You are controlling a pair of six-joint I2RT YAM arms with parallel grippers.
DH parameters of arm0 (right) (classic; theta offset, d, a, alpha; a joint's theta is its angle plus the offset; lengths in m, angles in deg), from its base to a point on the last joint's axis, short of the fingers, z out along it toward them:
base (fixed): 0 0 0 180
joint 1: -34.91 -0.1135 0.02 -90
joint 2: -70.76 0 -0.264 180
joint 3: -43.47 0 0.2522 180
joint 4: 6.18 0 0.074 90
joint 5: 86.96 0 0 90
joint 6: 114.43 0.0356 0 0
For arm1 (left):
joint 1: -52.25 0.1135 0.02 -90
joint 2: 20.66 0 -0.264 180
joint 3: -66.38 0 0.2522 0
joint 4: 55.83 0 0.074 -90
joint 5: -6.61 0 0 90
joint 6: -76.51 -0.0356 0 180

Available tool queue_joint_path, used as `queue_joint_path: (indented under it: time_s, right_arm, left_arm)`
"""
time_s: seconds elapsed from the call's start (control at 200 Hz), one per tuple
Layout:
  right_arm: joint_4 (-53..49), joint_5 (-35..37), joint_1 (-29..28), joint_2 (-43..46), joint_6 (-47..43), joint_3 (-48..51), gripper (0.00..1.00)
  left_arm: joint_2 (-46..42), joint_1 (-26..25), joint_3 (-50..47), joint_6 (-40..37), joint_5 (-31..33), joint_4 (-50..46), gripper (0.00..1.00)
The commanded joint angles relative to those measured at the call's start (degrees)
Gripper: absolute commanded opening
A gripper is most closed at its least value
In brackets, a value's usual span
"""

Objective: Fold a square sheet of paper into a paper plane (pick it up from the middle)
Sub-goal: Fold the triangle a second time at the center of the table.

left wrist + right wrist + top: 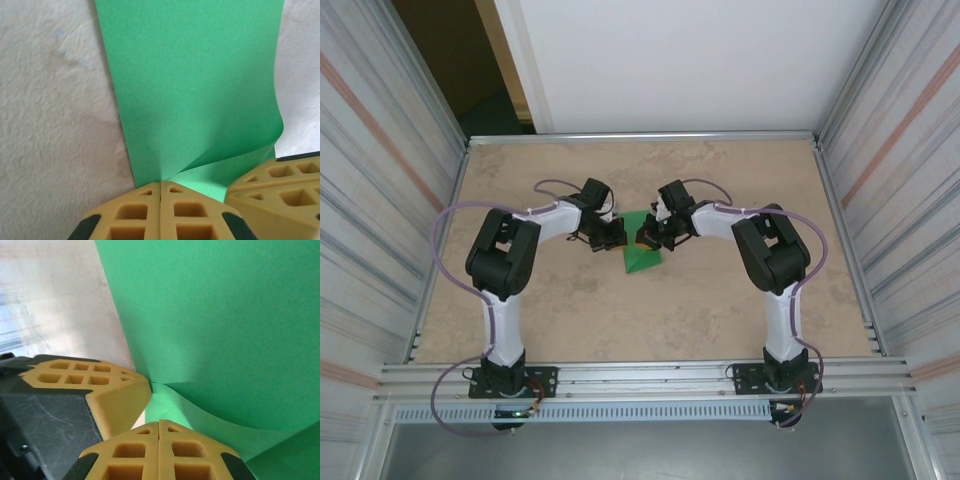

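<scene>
Paper: we saw the thin bright green square sheet of paper [642, 255] lying mid-table, between the two arms, partly folded, one flap curling up.
Left gripper: the left gripper [160, 184] was clenched on the sheet's left edge, where creases met at its tan tips.
Right gripper: the right gripper [159, 422] was clamped tight just beside it, tips at the lower flap; whether it nipped paper, we could not tell.
Table: the beige, marbled table [720, 310] lay under the sheet.
</scene>
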Motion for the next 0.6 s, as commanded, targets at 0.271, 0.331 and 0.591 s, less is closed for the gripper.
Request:
queue_joint_path:
  time_s: [0.271,0.331,0.591]
  right_arm:
    - [-1.1,1.01,1.09,-2.58,-2.8,1.76,0.0]
    - [-0.66,1.54,1.35,-2.6,-2.71,3.06,0.0]
    - [0.1,6.15,0.71,-2.69,-0.84,7.07,0.0]
  left_arm:
    - [3.47,1.22,2.57,-5.79,0.33,-3.07,0.0]
    - [3.57,1.33,2.8,-5.87,0.25,-3.16,0.0]
    - [-0.38,1.5,5.39,-2.76,-3.91,-0.69,0.0]
